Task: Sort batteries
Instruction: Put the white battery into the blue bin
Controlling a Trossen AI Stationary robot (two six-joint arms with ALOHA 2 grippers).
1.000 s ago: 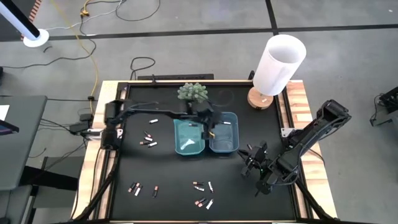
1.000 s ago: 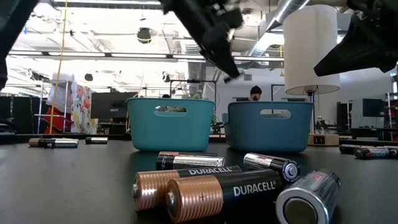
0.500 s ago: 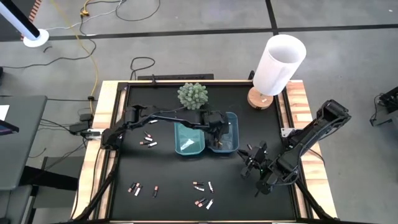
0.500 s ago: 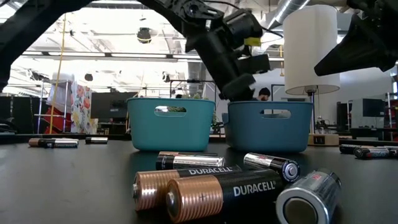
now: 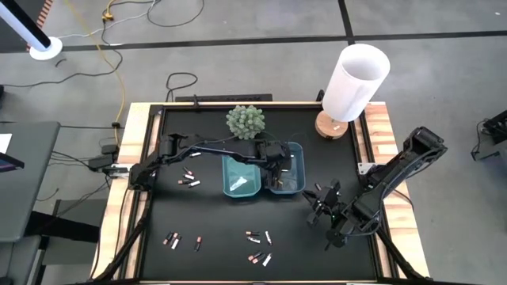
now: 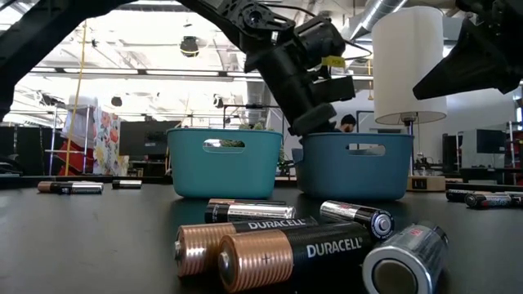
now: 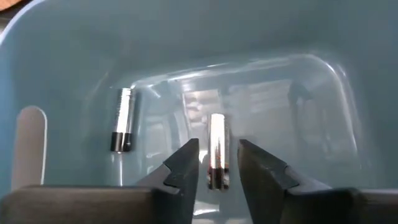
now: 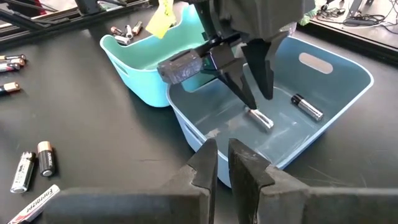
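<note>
the left gripper (image 7: 217, 163) hangs part-open over the silver battery (image 7: 216, 149) lying free between its fingertips in the right tray (image 8: 348, 93), so lifting off crooked could nudge it.

Both arms are dark, jointed links. The left gripper (image 8: 252, 74) has black tapered fingers (image 7: 183, 168), a translucent grey cylinder part and a yellow tag beside it.
</note>
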